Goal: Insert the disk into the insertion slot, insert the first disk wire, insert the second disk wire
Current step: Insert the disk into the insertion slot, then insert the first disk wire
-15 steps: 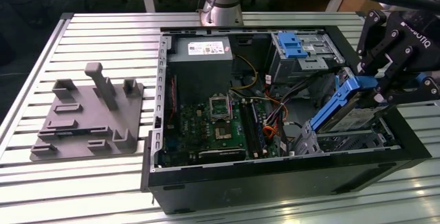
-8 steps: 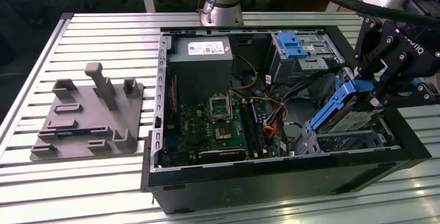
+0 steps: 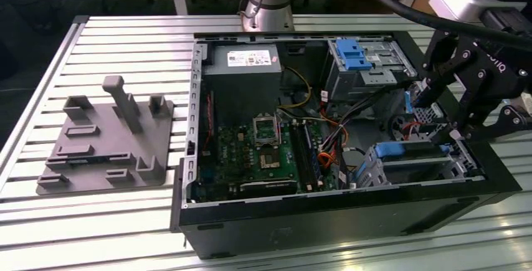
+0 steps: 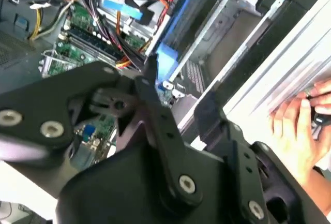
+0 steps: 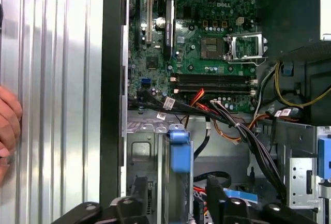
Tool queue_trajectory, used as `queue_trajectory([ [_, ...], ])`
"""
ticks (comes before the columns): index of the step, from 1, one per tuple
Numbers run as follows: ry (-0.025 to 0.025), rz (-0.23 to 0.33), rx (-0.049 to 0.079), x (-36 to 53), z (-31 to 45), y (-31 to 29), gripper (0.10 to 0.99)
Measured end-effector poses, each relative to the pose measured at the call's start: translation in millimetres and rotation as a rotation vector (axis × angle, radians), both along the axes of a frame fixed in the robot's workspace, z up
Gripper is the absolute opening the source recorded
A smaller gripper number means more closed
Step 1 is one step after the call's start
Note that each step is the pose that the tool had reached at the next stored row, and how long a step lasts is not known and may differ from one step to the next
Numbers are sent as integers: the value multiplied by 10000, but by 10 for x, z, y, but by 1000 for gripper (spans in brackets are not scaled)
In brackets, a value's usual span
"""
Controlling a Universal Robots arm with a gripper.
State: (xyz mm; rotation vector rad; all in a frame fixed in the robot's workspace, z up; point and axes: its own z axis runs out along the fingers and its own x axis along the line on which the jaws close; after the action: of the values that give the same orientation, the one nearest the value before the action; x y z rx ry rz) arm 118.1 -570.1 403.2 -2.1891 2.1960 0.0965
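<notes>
Disk [image 3: 400,151] sits in the insertion slot [image 3: 372,172] just under the spread, empty gripper [image 3: 474,131]. Step 1 looks done; the 2 wires [image 4: 121,8] look unplugged and need fine pinching.

One computer case [image 3: 332,221]; one grey fixture [image 3: 91,159] (moulded); seemingly two hands.

The first wrist view's edge cuts off a person's hand [image 5: 6,131]; the pincer [image 3: 470,131] partly hides the disk [image 3: 405,150].

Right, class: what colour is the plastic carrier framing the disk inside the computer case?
Bright blue. The carrier shows best in the exterior view.
</notes>
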Motion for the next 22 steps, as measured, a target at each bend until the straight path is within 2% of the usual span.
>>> queue_trajectory([
  [1, 0, 0, 0, 0, 0, 0, 549],
  [2, -1, 1, 3, 0, -1, 0, 612],
  [20, 0, 0, 2, 0, -2, 4, 612],
  [22, 0, 0, -66, 1, -6, 40, 612],
])
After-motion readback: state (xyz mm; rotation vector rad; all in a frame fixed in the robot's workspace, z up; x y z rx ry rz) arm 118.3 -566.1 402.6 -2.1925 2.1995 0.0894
